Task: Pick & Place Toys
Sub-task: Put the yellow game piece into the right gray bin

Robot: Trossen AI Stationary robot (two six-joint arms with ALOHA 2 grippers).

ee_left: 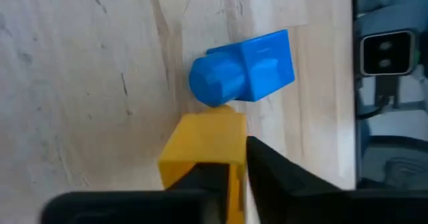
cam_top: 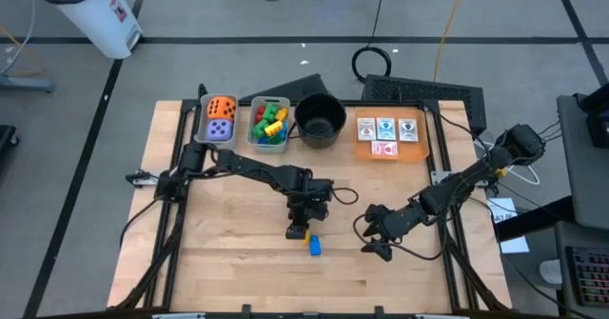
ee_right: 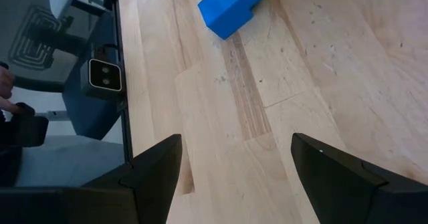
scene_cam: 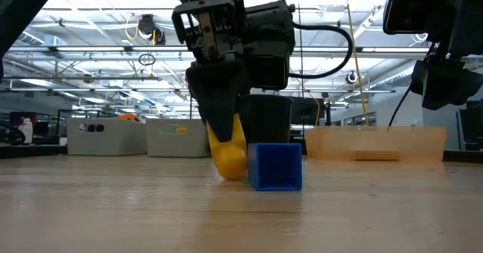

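Note:
A yellow block (ee_left: 200, 147) is tilted on the wooden table, its near end against a blue block (ee_left: 244, 67) with a round peg. My left gripper (cam_top: 299, 226) comes down onto the yellow block near the table's middle and is shut on it. The blue block (cam_top: 314, 246) rests on the table just nearer the front edge and is touched by no gripper. My right gripper (cam_top: 374, 235) hovers open to the right of both blocks, with nothing between its fingers (ee_right: 154, 170). My left gripper pinches the yellow block's end (ee_left: 214, 167) that lies away from the blue block between its two fingers. The fingers (scene_cam: 219, 109) come slanting down from above. The block's round end is at the table (scene_cam: 230, 174).
Along the far edge stand a grey bin (cam_top: 221, 119) with an orange and a purple die, a second grey bin (cam_top: 269, 124) with coloured blocks, a round black pot (cam_top: 320, 119) and an orange tray (cam_top: 387, 135) with picture cards. Bare wood lies toward the near edge.

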